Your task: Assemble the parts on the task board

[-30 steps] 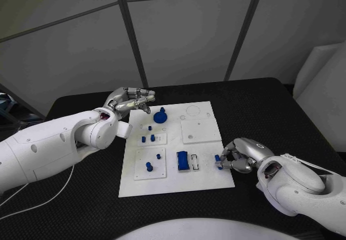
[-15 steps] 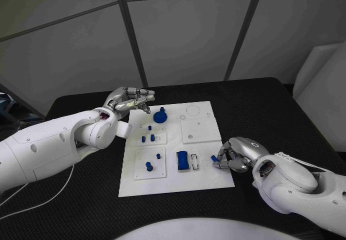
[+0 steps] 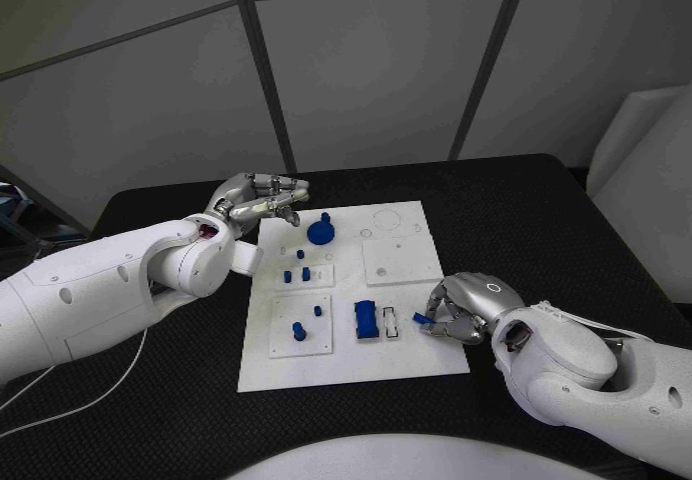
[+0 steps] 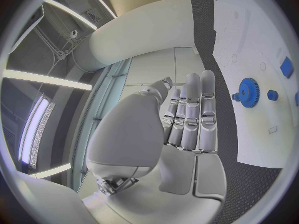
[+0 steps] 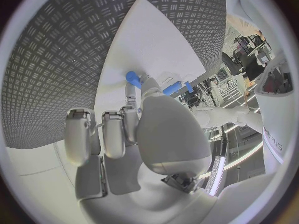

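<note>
Insertion is underway: right hand [image 3: 464,308] is pinching a small blue part [image 3: 423,319] over the task board [image 3: 407,262]'s near right edge, beside the blue block [image 3: 365,321]. Next it needs aligning with a slot. Left hand [image 3: 261,200] is hovering empty, fingers apart, beyond the far left corner.

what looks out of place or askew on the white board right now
Nothing looks damaged or spilled. The white task board lies flat on the black table. The one piece off the board is a small blue part, pinched in the right hand over the board's right edge.
</note>
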Controlling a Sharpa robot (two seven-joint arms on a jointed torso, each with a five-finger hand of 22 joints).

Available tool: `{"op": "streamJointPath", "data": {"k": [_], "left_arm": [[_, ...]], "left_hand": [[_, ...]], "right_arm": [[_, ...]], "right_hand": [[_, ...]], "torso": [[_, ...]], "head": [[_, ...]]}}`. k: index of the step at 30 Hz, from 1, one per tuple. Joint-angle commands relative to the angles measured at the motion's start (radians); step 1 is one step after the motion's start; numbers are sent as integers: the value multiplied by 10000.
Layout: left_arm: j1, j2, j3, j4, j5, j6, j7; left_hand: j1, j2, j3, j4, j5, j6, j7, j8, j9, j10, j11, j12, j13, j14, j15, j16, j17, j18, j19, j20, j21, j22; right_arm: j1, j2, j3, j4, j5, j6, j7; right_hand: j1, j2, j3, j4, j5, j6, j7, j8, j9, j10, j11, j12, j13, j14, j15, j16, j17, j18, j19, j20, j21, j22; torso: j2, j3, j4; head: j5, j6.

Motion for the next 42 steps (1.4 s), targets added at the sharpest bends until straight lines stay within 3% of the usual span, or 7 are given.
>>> {"op": "streamJointPath", "data": {"k": [1,5,12,22,29,37,42], "left_arm": [[9,-6,4,26,28,135,65],[7,-8,4,20,28,132,67],[4,3,4,12,28,124,62],[5,4,5,24,28,116,61],[6,15,5,29,28,116,68],[6,17,5,30,28,113,68],[7,35,5,37,28,124,61]], "left_hand": [[36,91,69,7,-9,-78,-5,50,12,-72,19,38,11,-38,25,-34,-14,-124,-35,-21,-25,15],[36,91,69,7,-9,-78,-5,50,12,-72,19,38,11,-38,25,-34,-14,-124,-35,-21,-25,15],[-1,92,128,-16,-19,-89,4,70,11,-93,26,75,8,-35,32,-36,-21,-130,-41,-21,-11,40],[-12,91,131,-14,-21,-91,5,72,11,-95,28,80,8,-34,34,-36,-21,-131,-42,-20,-10,42],[-13,90,136,-18,-21,-92,5,74,10,-96,27,83,8,-34,33,-36,-22,-131,-43,-20,-9,43],[-58,92,146,-4,-24,-96,8,81,10,-104,32,97,7,-32,39,-36,-23,-135,-47,-16,-8,49],[-58,92,146,-4,-24,-96,8,81,10,-104,32,97,7,-32,39,-36,-23,-135,-47,-16,-8,49]], "right_arm": [[-109,-72,-107,-131,-299,653,-955],[-108,-182,-104,22,295,187,-1137],[-95,-378,-95,304,1979,-1337,-863],[-26,-180,-75,498,3331,-2984,-228],[3,210,-68,373,4047,-2760,-109],[13,483,-64,218,4314,-2550,-100],[41,726,-61,16,4435,-1884,-280]], "right_hand": [[1020,796,551,-212,140,80,14,-4,72,10,-74,-76,250,767,-52,35,1194,-59,364,-67,43,1830],[658,639,1356,-117,275,46,26,-4,187,48,-75,-106,248,771,-43,41,1208,-66,386,-48,62,1857],[-240,-104,3093,36,404,-55,46,-102,384,40,-56,-203,224,755,-19,-23,1123,-63,378,-23,48,1855],[-915,-486,3897,61,250,-12,19,-96,550,91,-40,-175,274,760,-17,-24,1132,-66,393,-26,57,1876],[-1551,-625,3899,263,463,150,-48,-23,673,212,-83,-10,412,792,-42,56,1261,-94,475,-41,135,1967],[-2106,-750,3552,450,991,349,-153,113,845,288,-172,49,469,806,-119,99,1327,-111,527,-113,186,2027],[-2320,-772,3295,526,1176,366,-170,135,917,289,-187,9,446,807,-137,104,1335,-111,527,-136,185,2029]], "torso": [[-5,8,-4],[-24,-5,18],[-9,-26,38],[-2,-21,19],[11,-21,37],[11,-10,-1],[15,-18,22]], "head": [[21,0],[15,6],[33,66],[87,97],[125,77],[155,64],[145,40]]}}
